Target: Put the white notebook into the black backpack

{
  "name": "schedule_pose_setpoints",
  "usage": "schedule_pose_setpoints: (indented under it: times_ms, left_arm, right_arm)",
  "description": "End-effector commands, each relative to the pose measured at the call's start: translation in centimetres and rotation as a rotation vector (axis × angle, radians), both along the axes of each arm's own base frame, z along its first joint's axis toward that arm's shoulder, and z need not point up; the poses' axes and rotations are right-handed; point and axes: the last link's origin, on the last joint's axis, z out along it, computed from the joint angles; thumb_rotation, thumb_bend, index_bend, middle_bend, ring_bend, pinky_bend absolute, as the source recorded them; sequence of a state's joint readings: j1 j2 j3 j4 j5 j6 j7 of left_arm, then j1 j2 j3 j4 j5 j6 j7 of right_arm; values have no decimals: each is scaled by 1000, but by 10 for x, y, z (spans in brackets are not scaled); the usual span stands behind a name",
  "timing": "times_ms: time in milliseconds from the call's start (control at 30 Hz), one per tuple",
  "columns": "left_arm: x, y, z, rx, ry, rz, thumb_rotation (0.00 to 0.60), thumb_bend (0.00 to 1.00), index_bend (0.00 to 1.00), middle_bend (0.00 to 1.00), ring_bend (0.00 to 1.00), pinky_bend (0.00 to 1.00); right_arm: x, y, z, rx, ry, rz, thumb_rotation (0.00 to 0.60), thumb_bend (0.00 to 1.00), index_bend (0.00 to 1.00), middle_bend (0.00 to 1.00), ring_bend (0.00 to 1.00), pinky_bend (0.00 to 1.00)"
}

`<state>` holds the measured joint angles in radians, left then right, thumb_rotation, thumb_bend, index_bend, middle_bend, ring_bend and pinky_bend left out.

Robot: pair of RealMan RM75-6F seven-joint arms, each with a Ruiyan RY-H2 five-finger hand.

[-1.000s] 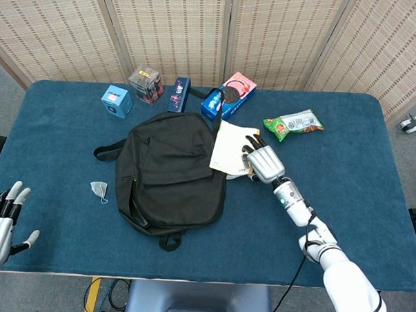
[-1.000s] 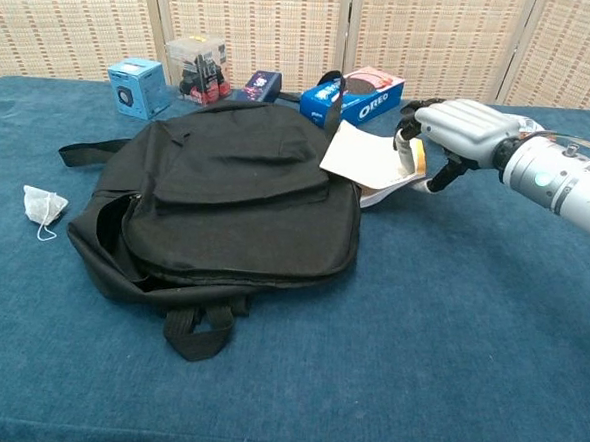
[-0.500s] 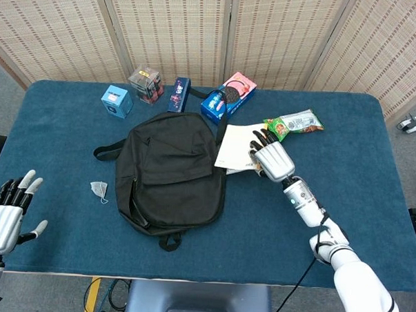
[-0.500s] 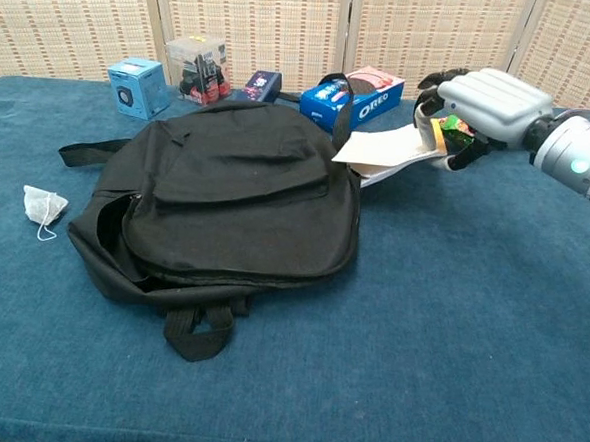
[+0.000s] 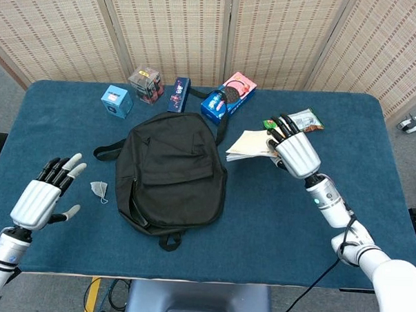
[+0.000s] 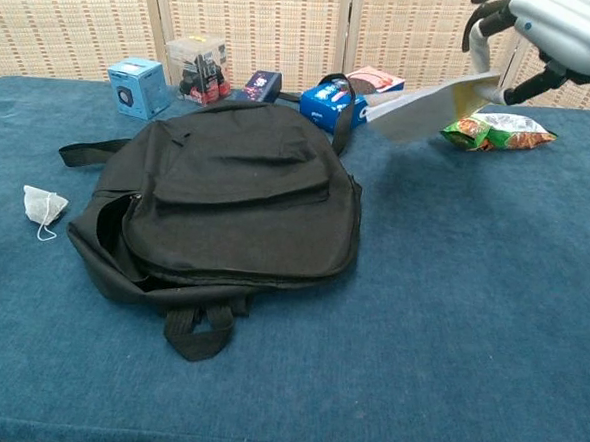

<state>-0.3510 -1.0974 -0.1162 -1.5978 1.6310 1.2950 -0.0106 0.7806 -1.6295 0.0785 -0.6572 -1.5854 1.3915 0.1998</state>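
Observation:
The black backpack [image 5: 171, 168] lies flat in the middle of the blue table, also in the chest view [image 6: 232, 192]; its zipper side faces left. My right hand [image 5: 296, 149] holds the white notebook [image 5: 250, 145] by its right edge, lifted well above the table to the right of the backpack. From the chest camera the notebook [image 6: 427, 107] hangs tilted in the air under my right hand [image 6: 562, 32] at the top right. My left hand [image 5: 44, 194] hovers open over the table's front left, fingers spread, holding nothing.
Along the back stand a light blue box [image 5: 116, 101], a clear box [image 5: 145, 84], a dark blue box [image 5: 179, 94] and an Oreo pack [image 5: 228, 95]. A green snack bag [image 5: 303, 121] lies behind my right hand. A small white pouch [image 5: 99, 189] lies left of the backpack.
My right hand has raised the notebook off the table and carried it up and to the right. My left hand has come forward onto the table's front left.

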Motion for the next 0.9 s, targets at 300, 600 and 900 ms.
schedule_pose_setpoints:
  times_ms: [300, 600, 900]
  left_arm:
    - [58, 35, -41, -201, 10, -179, 600, 256, 88, 0, 39, 11]
    - [87, 41, -79, -319, 62, -239, 600, 256, 89, 0, 43, 19]
    - [105, 45, -116, -410, 147, -264, 600, 256, 80, 0, 43, 19]
  right_arm:
    - [5, 28, 72, -159, -16, 24, 600, 508, 632, 380, 146, 125]
    - [4, 41, 96, -203, -14, -2, 600, 508, 632, 380, 150, 125]
    - [-2, 44, 98, -197, -12, -21, 600, 510, 632, 380, 150, 125]
